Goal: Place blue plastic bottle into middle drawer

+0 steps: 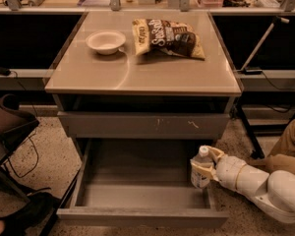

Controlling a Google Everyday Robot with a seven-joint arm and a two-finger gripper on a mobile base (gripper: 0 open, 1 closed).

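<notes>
The jaws are closed round the bottle (199, 180) at mid-height, pinching it upright with the white cap on top. The gripper (203, 170) reaches in from the right, low down, with its pale arm (258, 186) trailing off toward the corner. The bottle sits right at the right-hand wall of the open drawer (137, 183), and I can't tell whether its base is on the floor of the tray or hanging just above it.

From where I stand, the thing to do is nudge it leftward, away from that wall, then lower it until the base sits flat. Only then should the jaws part, and slowly, since a tall light bottle tips easily. Coming out, the arm should lift clear of the scratched drawer front (142, 125) just above. The desk (88, 75), bowl (105, 41) and snack bag (168, 38) are well out of the way.
</notes>
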